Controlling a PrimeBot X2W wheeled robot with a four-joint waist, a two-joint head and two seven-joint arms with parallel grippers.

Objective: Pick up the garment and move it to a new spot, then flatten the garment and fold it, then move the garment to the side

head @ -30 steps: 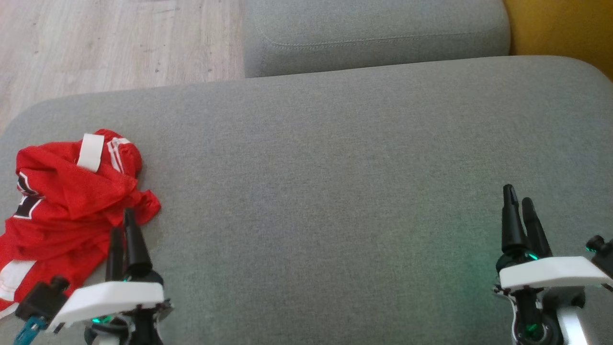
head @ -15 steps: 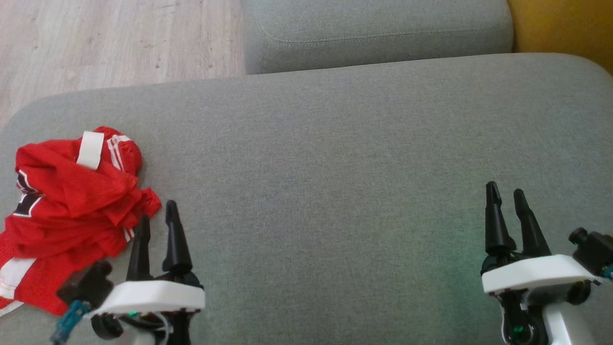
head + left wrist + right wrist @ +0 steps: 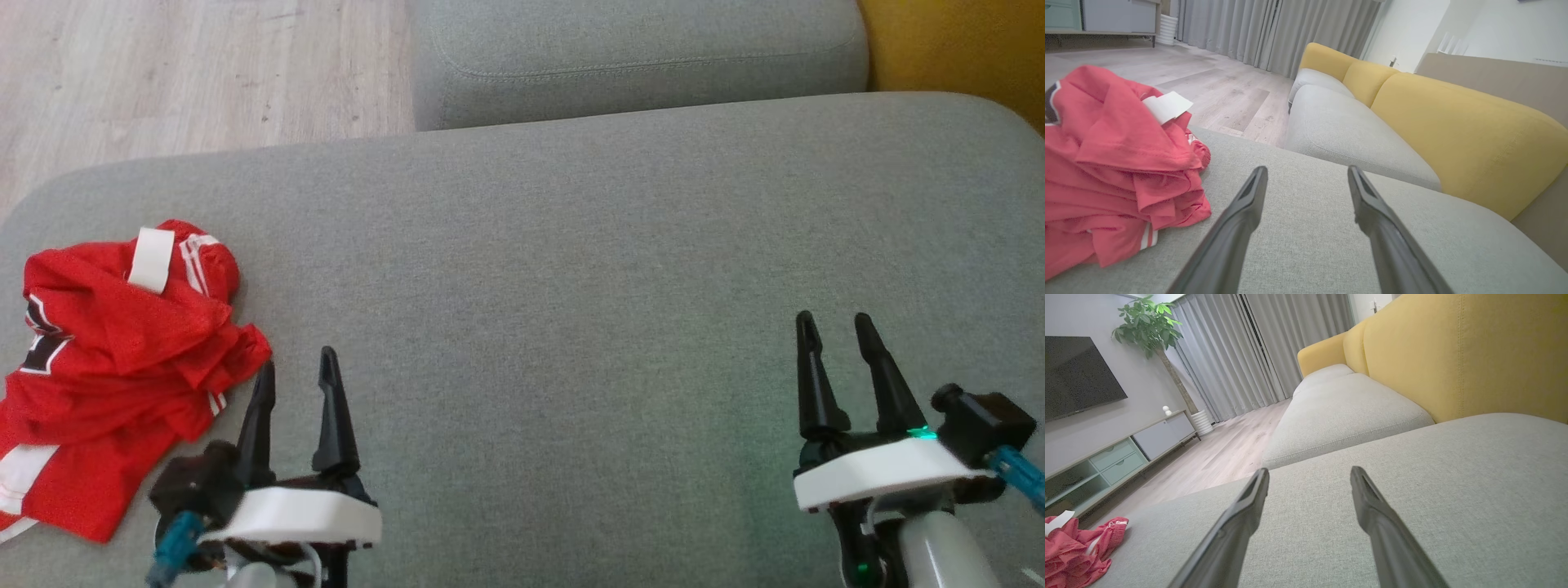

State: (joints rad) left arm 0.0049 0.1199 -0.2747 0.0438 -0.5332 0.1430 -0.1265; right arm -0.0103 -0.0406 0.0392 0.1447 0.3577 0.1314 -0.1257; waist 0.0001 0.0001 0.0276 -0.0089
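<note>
The red garment (image 3: pixel 114 359) lay crumpled at the near left of the grey sofa cushion (image 3: pixel 571 269), close to its left edge, with a white label (image 3: pixel 153 259) showing on its far side. The left hand (image 3: pixel 296 359) stood just to the right of the garment and apart from it, with its fingers spread open and holding nothing. The right hand (image 3: pixel 833 318) was positioned at the near right of the cushion, well apart from the garment, likewise open and holding nothing.
</note>
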